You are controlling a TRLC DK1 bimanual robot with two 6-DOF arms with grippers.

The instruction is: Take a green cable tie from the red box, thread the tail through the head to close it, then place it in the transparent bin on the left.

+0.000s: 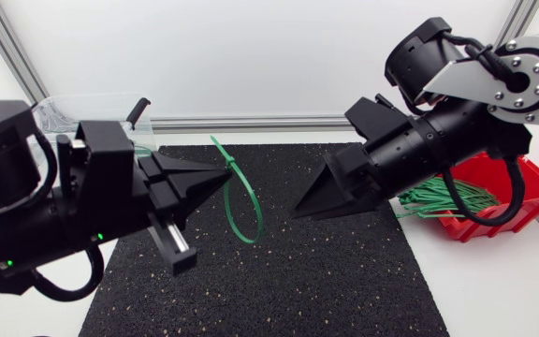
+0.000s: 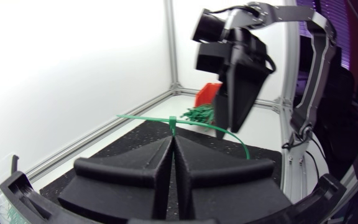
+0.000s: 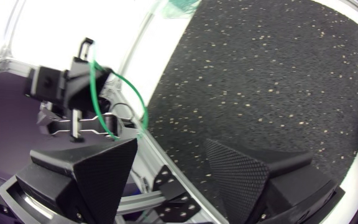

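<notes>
Head view: our left gripper (image 1: 223, 178) pinches the looped tie (image 1: 260, 217), ready for the far-left bin (image 1: 75, 105); our right gripper (image 1: 299, 211) gapes empty.

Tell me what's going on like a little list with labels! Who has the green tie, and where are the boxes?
left gripper: shut on the cable tie
cable tie: green, bent into a loop, held above the black mat
right gripper: open, empty, pointing at the loop, not touching it
red box: by the right arm, spare green ties inside
transparent bin: behind the left arm, held tie not in it yet
</notes>
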